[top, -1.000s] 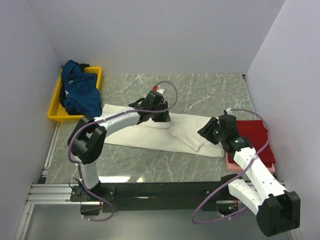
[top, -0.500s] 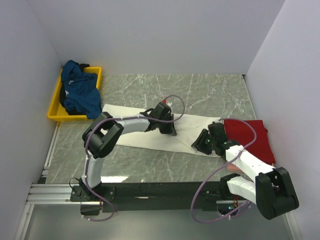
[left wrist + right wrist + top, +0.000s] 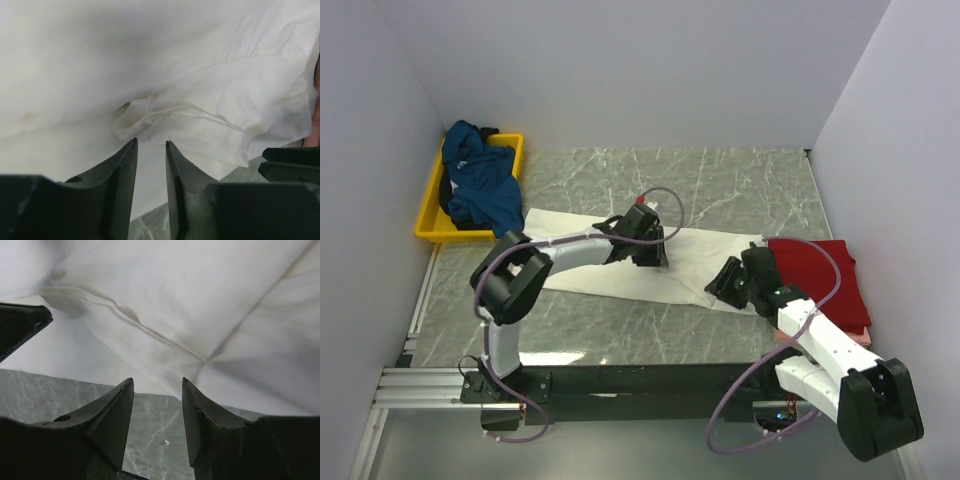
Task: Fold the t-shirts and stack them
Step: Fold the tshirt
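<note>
A fold of the cream-white cloth t-shirt (image 3: 610, 280) is judged to be the step in hand. It would be done well if the cloth were pinched through every layer at both holds before being lifted, and both holds raised evenly; otherwise the band could be dragged askew.

At the far left a dark teal-blue cloth t-shirt (image 3: 480, 185) is heaped in a yellow plastic tray (image 3: 432, 232), not yet folded. The cream-white shirt is spread as a long band across the middle of the grey marbled tabletop (image 3: 720, 180). The left tool (image 3: 650, 255) is held low over the band's middle, just at a small raised pucker of cloth; its fingers are parted only narrowly and nothing is caught between them. Further right, the right tool (image 3: 720, 285) is set at the band's near right corner – its fingers are parted wider, the hem lies just ahead of the tips, and nothing is gripped. At the far right a red cloth t-shirt (image 3: 820, 275) is laid folded upon a pale pink cloth t-shirt (image 3: 864, 337)
</note>
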`<state>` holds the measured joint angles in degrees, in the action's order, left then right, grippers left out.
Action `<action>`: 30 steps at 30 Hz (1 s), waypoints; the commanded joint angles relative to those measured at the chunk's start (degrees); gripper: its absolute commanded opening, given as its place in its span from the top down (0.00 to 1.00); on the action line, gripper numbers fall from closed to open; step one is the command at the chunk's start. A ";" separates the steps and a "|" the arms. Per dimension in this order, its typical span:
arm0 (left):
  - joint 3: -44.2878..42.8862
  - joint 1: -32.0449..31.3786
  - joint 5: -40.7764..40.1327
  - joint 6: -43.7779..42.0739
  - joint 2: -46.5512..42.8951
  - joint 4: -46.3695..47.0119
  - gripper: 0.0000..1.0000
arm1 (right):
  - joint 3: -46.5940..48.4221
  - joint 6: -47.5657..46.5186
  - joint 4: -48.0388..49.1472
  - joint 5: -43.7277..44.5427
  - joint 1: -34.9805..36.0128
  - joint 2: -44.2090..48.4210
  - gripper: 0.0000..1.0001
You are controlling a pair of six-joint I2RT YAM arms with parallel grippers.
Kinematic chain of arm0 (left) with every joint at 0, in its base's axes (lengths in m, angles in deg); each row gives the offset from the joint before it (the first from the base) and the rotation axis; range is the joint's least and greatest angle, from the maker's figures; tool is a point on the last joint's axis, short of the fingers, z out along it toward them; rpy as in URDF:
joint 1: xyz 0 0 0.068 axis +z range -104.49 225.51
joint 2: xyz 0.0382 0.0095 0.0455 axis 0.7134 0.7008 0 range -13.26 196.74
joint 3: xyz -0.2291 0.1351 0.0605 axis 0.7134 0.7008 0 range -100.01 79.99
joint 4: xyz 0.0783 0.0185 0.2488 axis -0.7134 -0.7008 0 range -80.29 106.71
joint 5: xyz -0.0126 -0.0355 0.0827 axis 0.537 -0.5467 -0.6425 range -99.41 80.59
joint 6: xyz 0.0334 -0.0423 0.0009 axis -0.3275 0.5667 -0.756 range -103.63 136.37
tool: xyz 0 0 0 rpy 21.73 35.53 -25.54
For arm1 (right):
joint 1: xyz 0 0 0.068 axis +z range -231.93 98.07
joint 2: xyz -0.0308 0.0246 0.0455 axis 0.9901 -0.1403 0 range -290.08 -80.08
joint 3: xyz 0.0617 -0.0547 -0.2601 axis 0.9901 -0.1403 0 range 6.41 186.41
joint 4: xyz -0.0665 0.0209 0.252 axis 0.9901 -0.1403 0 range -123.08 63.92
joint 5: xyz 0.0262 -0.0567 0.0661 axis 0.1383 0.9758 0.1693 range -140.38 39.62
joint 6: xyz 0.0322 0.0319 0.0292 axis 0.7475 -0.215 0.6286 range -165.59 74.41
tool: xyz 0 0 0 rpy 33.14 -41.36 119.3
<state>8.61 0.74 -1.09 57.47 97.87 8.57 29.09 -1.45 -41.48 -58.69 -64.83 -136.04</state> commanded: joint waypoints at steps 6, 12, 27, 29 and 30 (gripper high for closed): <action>4.21 2.67 -21.14 3.00 -13.48 -11.72 0.54 | 9.13 -2.13 -1.75 4.80 -0.49 -3.17 0.47; 15.20 9.26 -22.99 5.74 -18.58 -11.46 0.58 | 14.14 -1.95 -0.34 7.70 -1.19 -13.44 0.46; 23.55 10.94 -28.28 8.11 -16.73 -14.01 0.73 | 26.69 -1.25 3.45 7.26 -2.51 -38.86 0.52; 25.22 10.50 -26.61 9.52 -17.87 -13.57 0.73 | 29.34 -2.04 1.87 7.35 -2.60 -42.62 0.52; 26.01 10.15 -25.90 10.92 -18.92 -13.13 0.73 | 32.66 -2.48 1.08 7.35 -2.51 -44.04 0.52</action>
<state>30.51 11.71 -29.33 64.81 79.69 -0.79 57.39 -2.54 -39.05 -52.77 -67.10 -175.14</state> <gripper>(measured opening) 0.267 0.479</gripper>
